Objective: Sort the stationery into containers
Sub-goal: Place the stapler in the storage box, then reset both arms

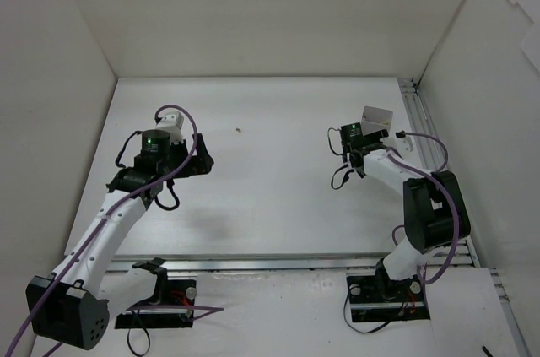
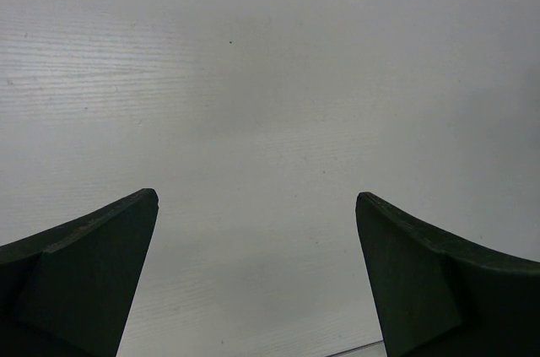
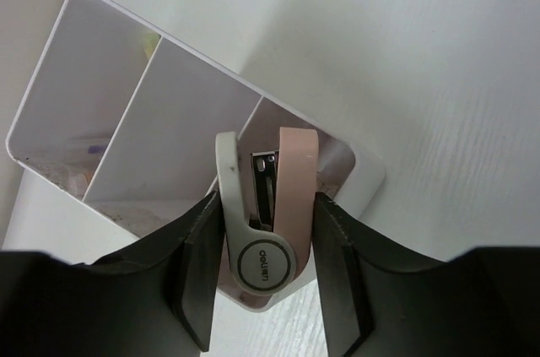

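Observation:
My right gripper (image 3: 268, 235) is shut on a small pink and grey stapler (image 3: 268, 197), held nose-first over the end compartment of the white divided bin (image 3: 51, 62). The bin has three compartments. Its far one shows small pale items I cannot make out. In the top view the bin (image 1: 377, 117) stands at the back right, just beyond the right gripper (image 1: 363, 143). My left gripper (image 2: 257, 198) is open and empty over bare table, left of centre in the top view (image 1: 201, 160). No pens or erasers show clearly.
White walls enclose the table on three sides. A metal rail (image 1: 426, 133) runs along the right edge beside the bin. A tiny speck (image 1: 238, 130) lies on the table behind the left gripper.

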Action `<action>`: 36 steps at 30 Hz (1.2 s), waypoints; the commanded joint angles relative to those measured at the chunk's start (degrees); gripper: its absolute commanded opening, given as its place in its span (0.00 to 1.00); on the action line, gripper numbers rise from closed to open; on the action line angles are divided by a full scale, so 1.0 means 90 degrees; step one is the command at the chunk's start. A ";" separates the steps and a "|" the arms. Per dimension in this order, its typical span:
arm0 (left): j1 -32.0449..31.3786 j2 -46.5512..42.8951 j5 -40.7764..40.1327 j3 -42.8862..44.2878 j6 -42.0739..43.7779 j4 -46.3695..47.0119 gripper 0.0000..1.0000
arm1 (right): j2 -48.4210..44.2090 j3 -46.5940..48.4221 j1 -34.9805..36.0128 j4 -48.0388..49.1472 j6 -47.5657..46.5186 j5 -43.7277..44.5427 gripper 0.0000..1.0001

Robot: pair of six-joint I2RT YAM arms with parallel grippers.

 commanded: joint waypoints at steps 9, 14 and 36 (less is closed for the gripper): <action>0.0000 -0.0166 0.0068 0.0286 0.0043 0.0154 1.00 | -0.0178 0.0247 -0.0037 0.0101 0.0259 -0.0048 0.57; 0.0000 -0.0156 0.0126 0.0295 0.0053 0.0174 1.00 | -0.0393 0.0169 -0.0017 0.0111 0.0191 -0.0077 0.62; 0.0000 -0.1230 -0.1325 0.0403 0.0092 -0.0558 1.00 | -0.1867 0.0735 0.1106 0.0179 -0.6066 -0.1305 0.98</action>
